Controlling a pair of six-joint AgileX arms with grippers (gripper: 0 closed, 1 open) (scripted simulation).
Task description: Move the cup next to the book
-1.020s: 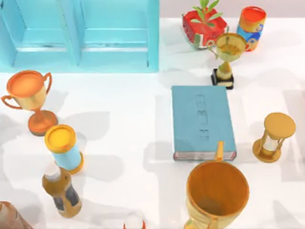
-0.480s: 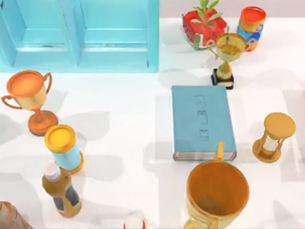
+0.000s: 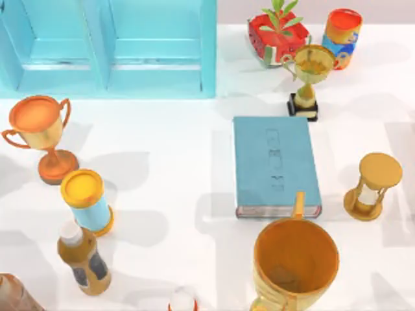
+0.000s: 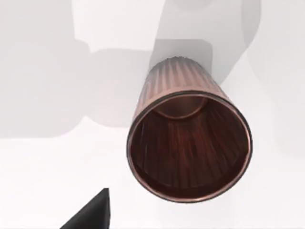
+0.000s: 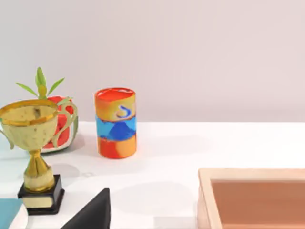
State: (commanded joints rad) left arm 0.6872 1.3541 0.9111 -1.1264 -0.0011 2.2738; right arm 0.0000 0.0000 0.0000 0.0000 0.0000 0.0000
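**Cup not yet gripped, book side still bare**

Changes vs 1 s ago, top view: soft shadows at lower left of table (image 3: pixel 168 162) shifted. Small red thing at bottom edge, centre (image 3: pixel 183 301), with pale round top and red prongs as before; can't tell what it is. Everything else same spots, book (image 3: pixel 276 165) unmoved right of centre. Prob. means left arm moving in above the cup, nothing carried so far, so task at approach stage.

Cup (image 4: pixel 188 143) upright on table, seen from nearly straight above in left wrist view, mouth at frame centre. Likely the reddish-brown piece cut off at bottom-left corner of top view (image 3: pixel 11 295), so well apart from book. Long carry to the right still to do.

Left gripper (image 4: pixel 90 217): dark tip at bottom edge, lower left of cup, not touching it. Wide or narrow: can't tell. Right gripper (image 5: pixel 90 212): dark tip at bottom of right wrist view, idle, facing back of table. State also can't tell.

Containers:
- cup: empty, dark ribbed inside
- big orange-gold mug (image 3: pixel 296 262), just below book: empty as far as seen
- red pot (image 3: pixel 277 35), top right: green plant inside
- colourful can (image 5: pixel 116 122): orange top, contents n/a
- wooden box (image 5: pixel 252 198), lower right of right wrist view: visible inside bare
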